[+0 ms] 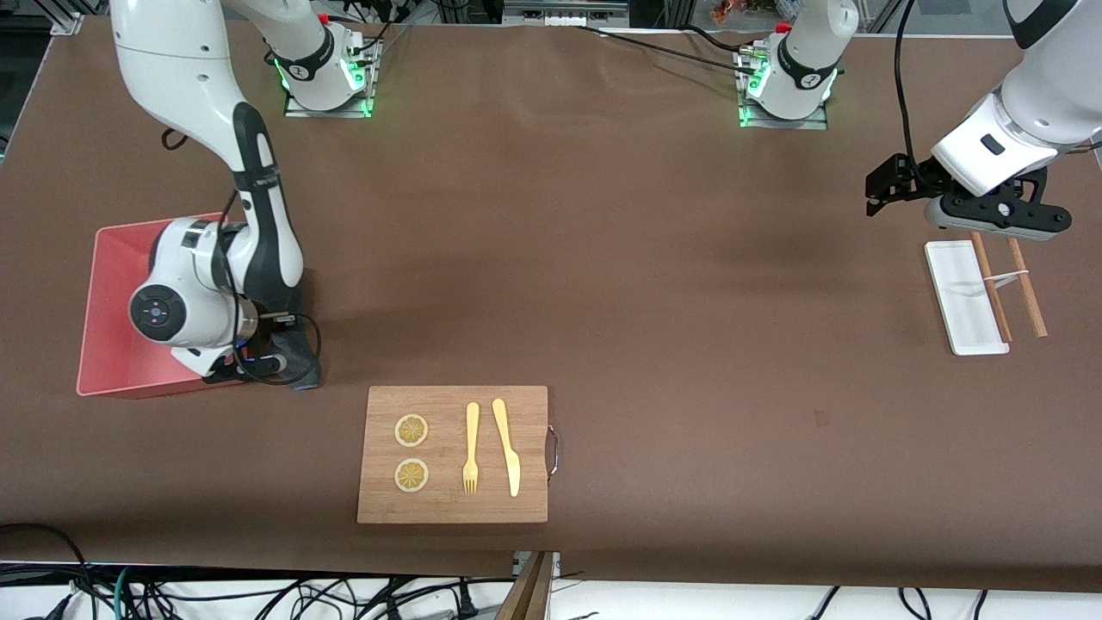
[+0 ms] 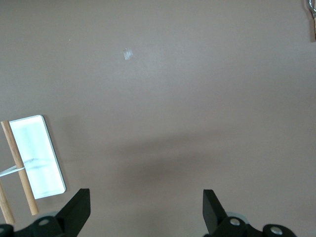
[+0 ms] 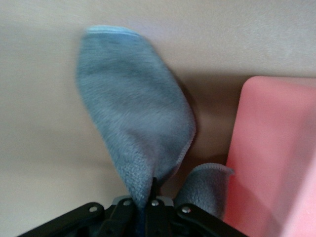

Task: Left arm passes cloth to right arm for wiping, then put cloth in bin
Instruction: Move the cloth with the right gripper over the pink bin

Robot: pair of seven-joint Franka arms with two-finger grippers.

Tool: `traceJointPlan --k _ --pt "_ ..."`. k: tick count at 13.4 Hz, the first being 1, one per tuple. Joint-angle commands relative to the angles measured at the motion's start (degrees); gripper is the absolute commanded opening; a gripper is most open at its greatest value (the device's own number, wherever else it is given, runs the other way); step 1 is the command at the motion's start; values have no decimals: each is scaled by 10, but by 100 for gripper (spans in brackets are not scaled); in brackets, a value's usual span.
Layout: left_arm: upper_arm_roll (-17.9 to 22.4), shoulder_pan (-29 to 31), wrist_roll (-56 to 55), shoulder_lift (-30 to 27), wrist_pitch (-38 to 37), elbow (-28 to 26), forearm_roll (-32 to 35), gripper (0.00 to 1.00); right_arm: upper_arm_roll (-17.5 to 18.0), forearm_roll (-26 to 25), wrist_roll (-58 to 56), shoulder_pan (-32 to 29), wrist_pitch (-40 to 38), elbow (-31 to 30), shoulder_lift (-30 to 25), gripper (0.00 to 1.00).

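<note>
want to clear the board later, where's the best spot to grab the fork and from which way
Probably the fork by its straight handle, coming straight down from above, jaws closing across its width. It lies flat on the wooden board, handle pointing toward the robots' bases, tines nearer the front camera. The knife lies close beside it, so the gap there is tight.

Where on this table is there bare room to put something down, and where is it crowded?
The widest bare stretch runs down the middle, between the pink bin and the white panel, farther from the front camera than the wooden board. It is crowded at the bin's corner, where the right gripper holds the cloth, and around the panel's wooden legs.
</note>
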Motion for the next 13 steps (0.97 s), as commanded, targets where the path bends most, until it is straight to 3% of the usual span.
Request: traceJointPlan --k 1,3,7,10,13 --pt "-1 -3 -7 8 -14 19 15 100 -30 5 -21 1 -124 50 -51 0" --pt "-1 -3 -6 12 -16 26 15 100 -60 0 -42 1 -207 101 -65 0" --pt "-2 -3 -7 12 -16 27 14 100 -119 -39 -127 4 -231 135 -79 0" --pt "-2 -3 -7 12 -28 27 14 100 -169 -46 -190 3 -222 75 -103 0" --pt "-2 -3 -7 12 -28 27 14 100 -174 -43 -191 3 -125 -34 -126 0"
